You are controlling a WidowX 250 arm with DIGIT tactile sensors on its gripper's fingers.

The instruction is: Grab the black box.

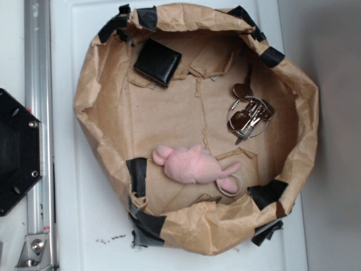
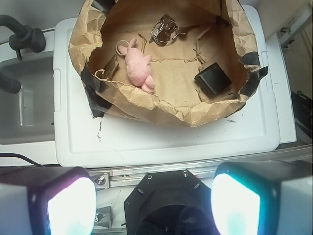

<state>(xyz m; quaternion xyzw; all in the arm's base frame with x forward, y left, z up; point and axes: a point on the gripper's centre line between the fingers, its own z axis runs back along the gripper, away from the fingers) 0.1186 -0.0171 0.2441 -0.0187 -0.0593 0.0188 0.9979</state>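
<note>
White counter (image 1: pixel 84 214) fills most of both views, carrying a crumpled brown paper basin (image 1: pixel 307 130) whose rim is patched with black tape. Left of it in the exterior view runs a metal rail (image 1: pixel 38 113) with a black hexagonal plate (image 1: pixel 17 152) bolted beside it. Inside the basin lie a pink plush toy (image 1: pixel 192 165) near its lower middle, a bunch of keys on a ring (image 1: pixel 248 116) at the right, and the black box (image 1: pixel 157 62) at the upper left, tucked against the paper wall.

In the wrist view the pincer (image 2: pixel 154 200) hangs well apart from the basin, its two pads (image 2: pixel 234 203) spread wide at the bottom edge, pinching nothing.

My main worry is the box's place against the wall: a descending finger may catch the folded rim, drag the paper and shove the box. Its glossy, flat faces look slippery, so a shallow or off-centre pinch could squirt it out. Tape patches share its colour, so aiming at one is a risk.
</note>
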